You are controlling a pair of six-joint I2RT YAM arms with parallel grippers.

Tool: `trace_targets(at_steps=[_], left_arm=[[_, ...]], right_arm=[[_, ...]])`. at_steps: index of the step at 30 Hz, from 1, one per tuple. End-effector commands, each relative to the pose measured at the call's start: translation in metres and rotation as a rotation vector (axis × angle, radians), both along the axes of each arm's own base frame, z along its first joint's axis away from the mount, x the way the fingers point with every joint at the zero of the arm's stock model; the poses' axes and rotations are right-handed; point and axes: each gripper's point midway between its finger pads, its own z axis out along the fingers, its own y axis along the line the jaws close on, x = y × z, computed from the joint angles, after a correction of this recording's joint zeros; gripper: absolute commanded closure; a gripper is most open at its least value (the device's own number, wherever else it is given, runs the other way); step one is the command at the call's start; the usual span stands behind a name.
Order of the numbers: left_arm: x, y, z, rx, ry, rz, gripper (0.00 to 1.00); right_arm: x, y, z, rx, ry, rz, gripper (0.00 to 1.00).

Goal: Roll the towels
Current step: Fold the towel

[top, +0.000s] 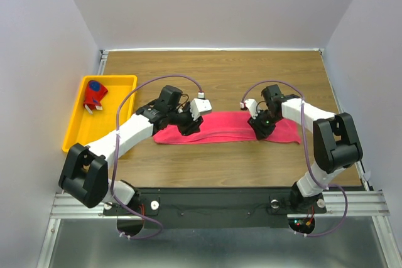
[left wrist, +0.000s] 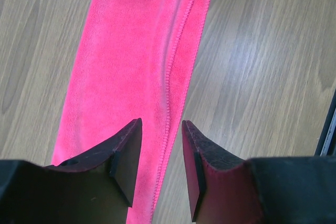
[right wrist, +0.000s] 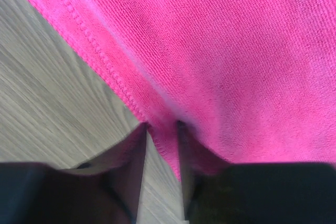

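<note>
1. Pink towel (top: 226, 128): lies mid-table as a long, narrow, flat strip running left to right, nothing rolled. Soft plush cloth with a fine short pile. A beaded stitched hem (left wrist: 169, 82) runs along one long edge.
2. Left wrist view: the strip (left wrist: 131, 66) tapers away across the wood. A faint lengthwise crease sits beside the hem.
3. Right wrist view: the weave (right wrist: 236, 51) reads as close, tiny loops. The corded hem (right wrist: 94, 59) crosses diagonally toward the fingers.
4. Left gripper (top: 190, 127) (left wrist: 161, 124): raised over the strip's left part. Dark, wedge-shaped fingers (left wrist: 126, 150) stand apart with a plain gap between them. The hem passes under that gap and nothing is clamped.
5. Right gripper (top: 260, 130) (right wrist: 161, 125): down at the strip's right part. Its fingers are only narrowly parted, with the towel's edge lying in the slot and wood grain showing below it. Cannot tell whether the cloth is pinched.
6. Patterned towel (top: 95, 94): a small red and blue bundle in the far end of the yellow tray (top: 94, 128). The tray is shallow, rectangular, glossy plastic, at the table's left edge, well apart from the pink strip.
7. Table (top: 220, 80): brown wood-grain top, smooth with a slight sheen.
</note>
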Motion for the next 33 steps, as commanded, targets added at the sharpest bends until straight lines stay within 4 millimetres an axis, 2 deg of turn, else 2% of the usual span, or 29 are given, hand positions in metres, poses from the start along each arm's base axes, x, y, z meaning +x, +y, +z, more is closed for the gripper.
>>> trace_targets(at_steps=[1,4,10,17,24,27,33], left_arm=[[-0.002,0.002,0.002,0.003,-0.017,-0.009,0.52],[-0.001,0.003,0.002,0.005,-0.019,-0.006,0.52],[-0.003,0.006,-0.002,0.015,-0.012,-0.006,0.52],[-0.002,0.014,-0.006,0.021,0.005,0.006,0.52],[-0.003,0.02,-0.02,0.062,0.03,-0.019,0.53],[-0.006,0.023,-0.035,0.108,0.044,-0.048,0.53],[-0.002,0.016,-0.053,0.168,-0.004,-0.072,0.54]], right_arm=[[-0.004,-0.002,-0.007,-0.025,0.006,0.027,0.71],[0.0,-0.002,-0.001,-0.019,-0.012,0.022,0.87],[0.006,-0.002,0.014,-0.023,-0.047,0.032,0.96],[0.006,-0.002,0.03,-0.015,-0.071,0.053,0.95],[0.001,-0.001,0.019,-0.02,-0.015,0.072,0.9],[0.003,-0.004,0.008,-0.039,0.013,0.072,0.87],[0.002,-0.003,0.002,-0.034,0.038,0.06,0.87]])
